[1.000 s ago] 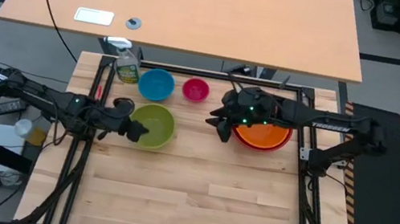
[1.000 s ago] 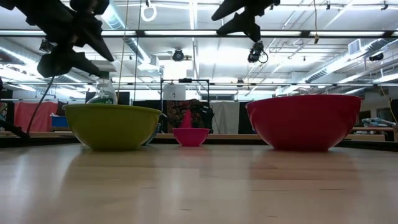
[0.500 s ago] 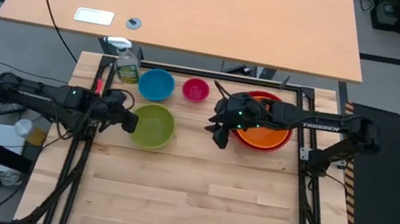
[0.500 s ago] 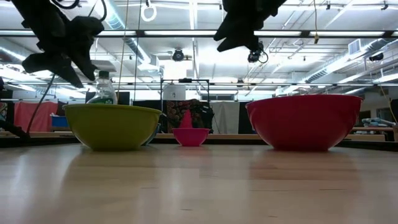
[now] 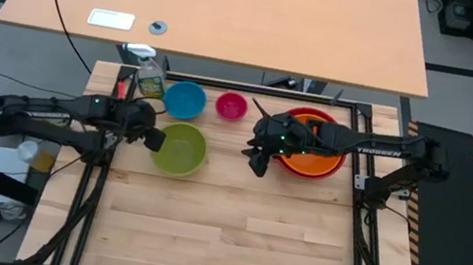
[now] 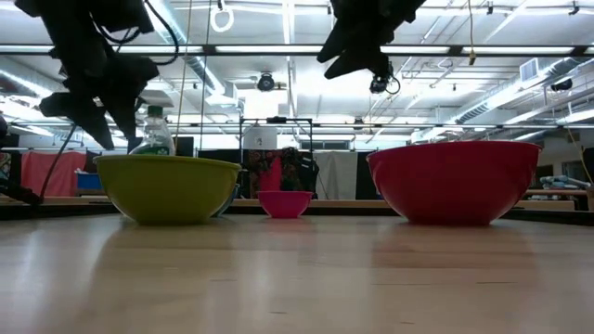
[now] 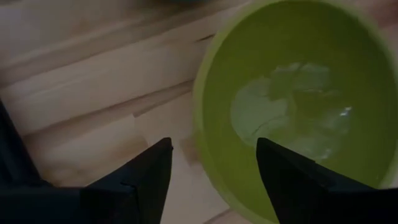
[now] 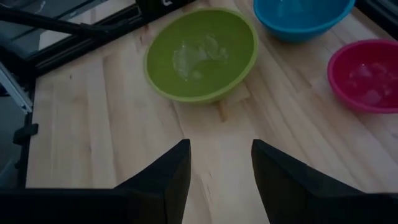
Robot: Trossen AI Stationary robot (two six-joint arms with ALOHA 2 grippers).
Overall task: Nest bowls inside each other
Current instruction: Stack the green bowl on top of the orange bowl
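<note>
The wooden table (image 5: 229, 237) carries five bowls, all along its far edge. The orange bowl (image 5: 311, 160) sits nested inside the red bowl (image 5: 306, 117) near the far right corner. The pink bowl (image 5: 232, 107) stands at the middle of the far edge, the blue bowl (image 5: 185, 100) just beside it toward the left, and the lime green bowl (image 5: 181, 148) a little nearer, touching or almost touching the blue one. A clear spray bottle (image 5: 149, 79) stands at the far left corner beside the blue bowl; its label is too small to read.

The left gripper (image 5: 153, 139) hangs just above the left rim of the lime green bowl, its fingers apart and holding nothing; the rim lies between them in the wrist view. The right gripper (image 5: 257, 160) hovers over bare wood just left of the red bowl, fingers apart and empty. White lettering on the right arm (image 5: 378, 152) reads "TROSSEN".
</note>
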